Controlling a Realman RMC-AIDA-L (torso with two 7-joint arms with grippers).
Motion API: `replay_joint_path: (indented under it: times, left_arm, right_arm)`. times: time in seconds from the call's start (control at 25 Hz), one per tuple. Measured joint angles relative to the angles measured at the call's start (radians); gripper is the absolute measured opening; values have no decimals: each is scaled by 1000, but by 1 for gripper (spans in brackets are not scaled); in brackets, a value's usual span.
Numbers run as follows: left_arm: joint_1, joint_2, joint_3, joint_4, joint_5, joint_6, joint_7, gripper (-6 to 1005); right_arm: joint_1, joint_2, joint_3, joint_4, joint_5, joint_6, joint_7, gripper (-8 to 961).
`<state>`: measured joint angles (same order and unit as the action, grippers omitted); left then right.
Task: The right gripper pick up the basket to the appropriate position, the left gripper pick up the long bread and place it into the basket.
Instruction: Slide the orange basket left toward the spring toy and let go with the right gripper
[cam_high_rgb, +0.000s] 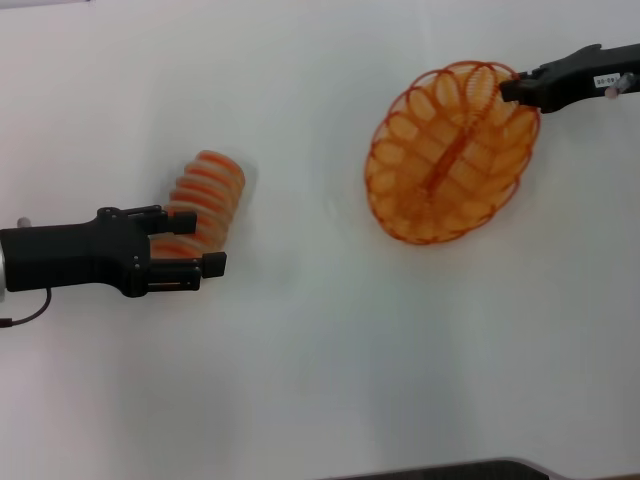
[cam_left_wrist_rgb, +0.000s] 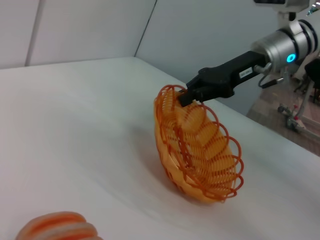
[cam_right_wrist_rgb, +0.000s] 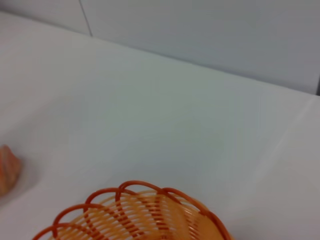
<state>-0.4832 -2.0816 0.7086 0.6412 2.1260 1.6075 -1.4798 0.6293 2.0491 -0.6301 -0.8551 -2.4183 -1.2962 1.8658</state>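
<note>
The long bread (cam_high_rgb: 208, 192) lies on the white table at the left, pale tan with orange stripes; it also shows in the left wrist view (cam_left_wrist_rgb: 59, 227) and the right wrist view (cam_right_wrist_rgb: 7, 169). My left gripper (cam_high_rgb: 203, 240) is open, both fingers above the bread's near half. At the right, the orange wire basket (cam_high_rgb: 448, 155) is tipped up on one side, its lower rim on the table. My right gripper (cam_high_rgb: 510, 90) is shut on its raised far rim. The left wrist view shows the tilted basket (cam_left_wrist_rgb: 200, 150) with the right gripper (cam_left_wrist_rgb: 187, 95) pinching its top.
White table (cam_high_rgb: 330, 360) spreads between the bread and the basket. A dark edge (cam_high_rgb: 470, 470) shows at the front of the head view. Grey walls (cam_right_wrist_rgb: 200, 30) stand behind the table.
</note>
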Motion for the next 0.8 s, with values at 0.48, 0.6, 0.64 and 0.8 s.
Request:
replay_joint_path:
  times: [0.48,0.6,0.64,0.8]
  left_arm:
    - [9,-10,-2,43,0,-2,-5,828]
    - [10,-10,-2,49,0,-4,-5,827]
    - [10,-9,-1,50,0,-7,-4,827]
    - [10,-9,-1,51,0,-18,-3,827]
  right_arm:
    - [-13,-16,66,98,168,-81,89,83]
    - [-14,-24,73,134,193,-90,112,82]
    - [-13,-30,73,157,202,-96,132,82]
    - [-11,-33,73,171,209,-103,168,80]
